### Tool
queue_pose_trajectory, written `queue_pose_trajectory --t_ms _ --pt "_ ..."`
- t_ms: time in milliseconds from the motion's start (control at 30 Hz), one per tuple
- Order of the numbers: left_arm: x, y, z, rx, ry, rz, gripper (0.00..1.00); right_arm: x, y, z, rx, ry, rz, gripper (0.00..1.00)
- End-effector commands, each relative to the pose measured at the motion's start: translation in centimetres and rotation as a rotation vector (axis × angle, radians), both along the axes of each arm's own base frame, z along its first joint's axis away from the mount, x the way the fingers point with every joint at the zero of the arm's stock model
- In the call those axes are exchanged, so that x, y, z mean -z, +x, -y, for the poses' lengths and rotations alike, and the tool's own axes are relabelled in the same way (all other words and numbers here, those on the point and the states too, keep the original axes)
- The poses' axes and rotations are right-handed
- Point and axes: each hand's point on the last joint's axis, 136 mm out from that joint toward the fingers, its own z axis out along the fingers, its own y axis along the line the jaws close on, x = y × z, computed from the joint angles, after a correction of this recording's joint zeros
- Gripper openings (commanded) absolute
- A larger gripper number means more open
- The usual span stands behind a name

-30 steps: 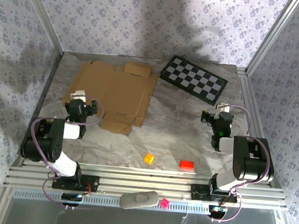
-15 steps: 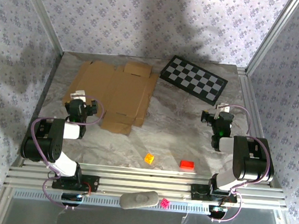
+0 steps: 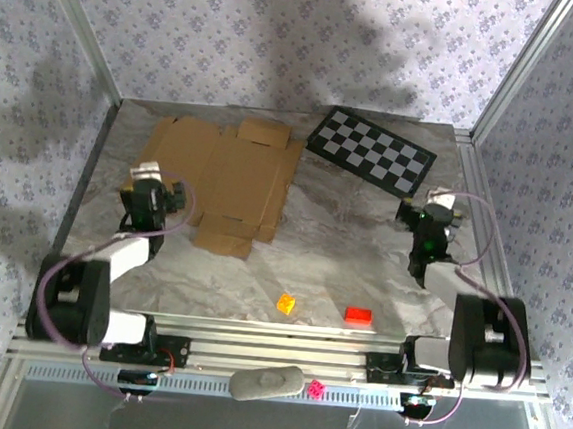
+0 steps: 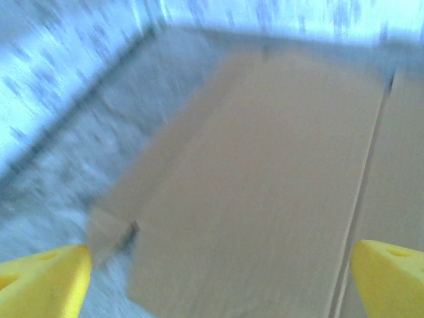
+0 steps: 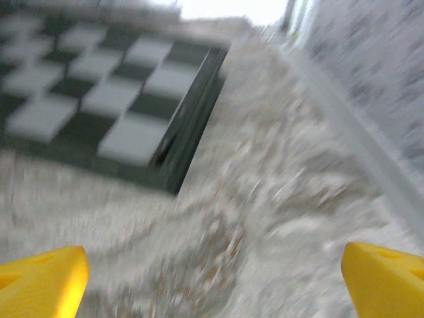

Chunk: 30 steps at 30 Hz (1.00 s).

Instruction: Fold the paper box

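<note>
Left tool [image 3: 151, 188] has risen since a second ago and now sits at the near-left edge of the box [image 3: 225, 174]. Right tool [image 3: 430, 219] has likewise risen. Both stand wide, with yellow fingertips [image 4: 40, 278] far apart in the blurred wrist views. The box, a flat brown die-cut cardboard sheet with flaps, lies far-left on the marbled grey worktop [image 3: 324, 248].

brown paper box [image 3: 219, 181], seemingly unfolded, flat, table's far-left
</note>
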Motion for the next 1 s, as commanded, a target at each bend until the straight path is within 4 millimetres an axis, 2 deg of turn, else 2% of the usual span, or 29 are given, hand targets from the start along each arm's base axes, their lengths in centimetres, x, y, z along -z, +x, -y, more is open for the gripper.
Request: queue_pose_trajectory --t_ms 0,33,100,133,167,200,233,267,300,333,400,467,533,567,633,700,800,867,967 --pt "-8.4 -1.4 -0.6 -0.162 -0.016 0.154 0.99 -11.6 -0.4 2.2 0.161 0.026 0.233 1.0" --pt "-11.5 -1.3 -0.7 -0.194 -0.066 0.182 1.0 -15.9 -0.2 2.0 0.154 0.028 0.285 1.0" --pt "-16.1 -1.1 0.2 -0.165 -0.23 0.129 1.0 -21.8 -0.1 2.1 0.185 0.088 0.287 1.0" --pt "-17.4 -1.7 0.3 -0.176 -0.386 0.075 1.0 -25.0 -0.3 2.5 0.222 0.189 0.292 1.0" --pt "-18.8 -2.0 0.0 -0.225 -0.499 0.082 1.0 -26.0 -0.4 2.8 0.249 0.287 0.25 1.0" --pt "-20.1 -1.0 0.6 -0.162 -0.61 0.104 1.0 -26.2 -1.2 3.2 0.303 0.419 0.173 1.0" --pt "-21.5 0.2 1.4 -0.065 -0.718 0.129 0.99 -24.9 -2.4 3.4 0.388 0.58 0.094 1.0" --pt "-22.4 0.6 1.6 -0.041 -0.763 0.127 0.93 -24.8 -2.0 2.8 0.327 0.669 0.059 1.0" --pt "-22.7 0.6 1.7 -0.049 -0.762 0.088 0.89 -26.0 -0.3 1.2 0.148 0.729 0.083 0.99" --pt "-22.5 0.5 2.1 -0.053 -0.745 0.033 0.85 -27.3 0.4 -0.3 0.024 0.738 0.121 1.0" --pt "-20.4 0.1 3.1 -0.06 -0.75 -0.095 0.76 -27.8 -0.6 -2.7 -0.02 0.717 0.124 0.96" --pt "-17.6 -0.1 5.6 -0.008 -0.786 -0.213 0.65 -26.7 -1.1 -6.3 -0.11 0.709 0.048 0.87" --pt "-14.0 -0.8 8.5 0.044 -0.785 -0.34 0.54 -23.8 -1.7 -10.6 -0.206 0.747 -0.096 0.75" --pt "-12.3 -1.2 9.5 0.056 -0.778 -0.396 0.49 -22.5 -2.1 -12.6 -0.26 0.764 -0.152 0.73" --pt "-8.6 -2.1 12.4 0.097 -0.767 -0.527 0.44 -19.2 -3.2 -16.9 -0.361 0.791 -0.285 0.71" --pt "-5.3 -2.7 15.0 0.133 -0.752 -0.635 0.38 -15.7 -4.4 -19.6 -0.4 0.816 -0.401 0.71" --pt "-1.2 -3.1 20.0 0.211 -0.68 -0.759 0.29 -11.4 -5.7 -21.9 -0.412 0.86 -0.539 0.69" --pt "1.4 -3.5 22.8 0.247 -0.628 -0.826 0.26 -9.8 -5.8 -22.7 -0.426 0.878 -0.594 0.69" --pt "6.3 -4.3 24.8 0.232 -0.646 -0.946 0.24 -8.0 -5.6 -23.2 -0.444 0.893 -0.665 0.7"
